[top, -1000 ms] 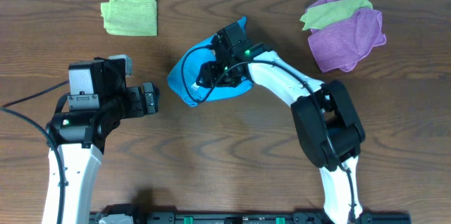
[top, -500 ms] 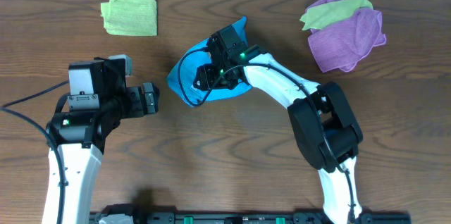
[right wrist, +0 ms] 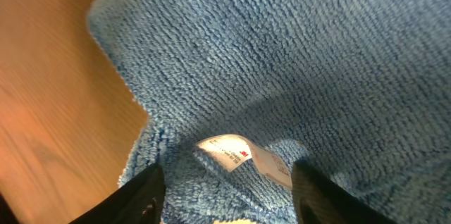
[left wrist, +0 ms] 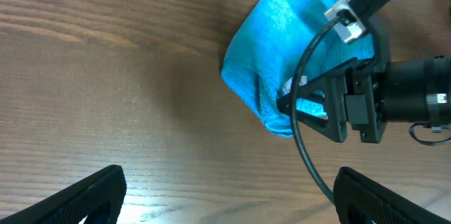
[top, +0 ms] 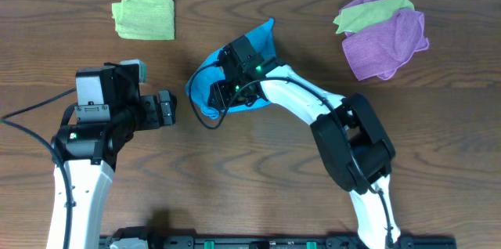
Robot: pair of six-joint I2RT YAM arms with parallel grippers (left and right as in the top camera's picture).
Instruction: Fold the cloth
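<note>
The sky-blue cloth [top: 202,84] lies bunched at the table's middle back, and it also shows in the left wrist view [left wrist: 296,34]. My right gripper [top: 223,91] is down on the cloth's left part with its fingers about half open. In the right wrist view the cloth [right wrist: 282,55] fills the frame, and its white tag [right wrist: 236,152] lies between the open fingers [right wrist: 229,196]. My left gripper [top: 168,110] is open and empty, a little left of the cloth, above bare wood [left wrist: 225,196].
A folded yellow-green cloth [top: 143,16] lies at the back left. A purple cloth [top: 387,45] with another yellow-green cloth [top: 372,12] on it lies at the back right. A black cable hangs from the right wrist [left wrist: 303,146].
My right gripper has moved left across the cloth toward its left edge. The left arm has not moved.
</note>
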